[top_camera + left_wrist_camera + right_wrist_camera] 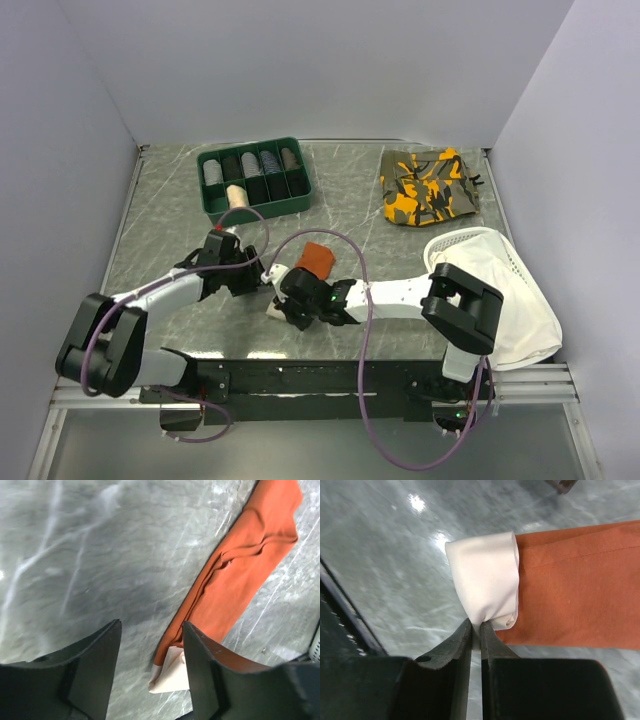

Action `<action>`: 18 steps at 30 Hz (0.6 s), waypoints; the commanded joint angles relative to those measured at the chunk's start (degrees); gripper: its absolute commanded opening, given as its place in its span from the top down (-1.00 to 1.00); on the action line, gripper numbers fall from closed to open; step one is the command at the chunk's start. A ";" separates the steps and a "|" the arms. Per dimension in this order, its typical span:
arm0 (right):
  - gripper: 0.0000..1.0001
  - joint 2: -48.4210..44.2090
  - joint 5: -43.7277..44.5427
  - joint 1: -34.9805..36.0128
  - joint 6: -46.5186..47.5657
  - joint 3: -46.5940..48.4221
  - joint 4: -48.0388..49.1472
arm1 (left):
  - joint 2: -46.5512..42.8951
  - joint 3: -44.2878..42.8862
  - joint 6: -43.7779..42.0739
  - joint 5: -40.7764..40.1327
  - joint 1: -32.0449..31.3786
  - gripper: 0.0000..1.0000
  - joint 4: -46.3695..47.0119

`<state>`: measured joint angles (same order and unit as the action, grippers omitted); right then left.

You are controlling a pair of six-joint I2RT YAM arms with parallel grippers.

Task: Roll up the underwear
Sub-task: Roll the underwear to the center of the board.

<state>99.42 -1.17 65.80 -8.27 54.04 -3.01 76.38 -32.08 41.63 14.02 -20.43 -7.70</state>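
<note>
Grey marbled counter (160, 230) fills my top view. White cloth (510, 300) heaped at right edge. Camouflage garment (430, 185) at far right, well apart from arms. Green tray (270, 207) at far centre-left, rolls in its compartments. Underwear (316, 258) near counter middle, between my two arms: orange strip lying flat, white waistband end folded over. My right end effector (476, 625) pressed together, pinching that white fold. My left end effector (152, 630) spread, nothing between fingers, one finger just beside underwear's edge.

Grey marble table (150, 230), plain white walls (300, 60), overhead glare (416, 502)
</note>
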 commanded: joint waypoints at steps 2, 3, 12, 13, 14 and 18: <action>0.94 1.75 -5.67 0.38 -8.24 0.01 1.16 | -6.23 1.05 1.79 -5.76 0.21 -0.20 -4.25; 0.95 1.66 -6.12 -0.05 -9.21 -0.60 1.86 | -7.46 1.14 1.88 -6.19 0.21 -0.21 -4.34; 1.00 -2.38 -8.14 -2.78 -21.07 -6.66 7.48 | -9.76 1.58 2.23 -6.02 0.21 -0.22 -4.69; 1.00 -2.73 -8.76 -3.48 -22.56 -7.19 8.10 | -9.76 1.49 2.23 -5.50 0.21 -0.22 -4.60; 1.00 -3.08 -9.28 -4.01 -23.45 -7.80 8.71 | -9.84 1.58 2.14 -4.97 0.21 -0.22 -4.34; 1.00 -4.76 -13.85 -6.56 -27.58 -11.76 14.68 | -10.46 2.54 1.70 -2.78 0.21 -0.21 -2.58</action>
<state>97.12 -10.63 61.63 -29.71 46.22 7.42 67.66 -30.98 43.33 9.08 -20.43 -11.88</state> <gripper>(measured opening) 0.150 0.607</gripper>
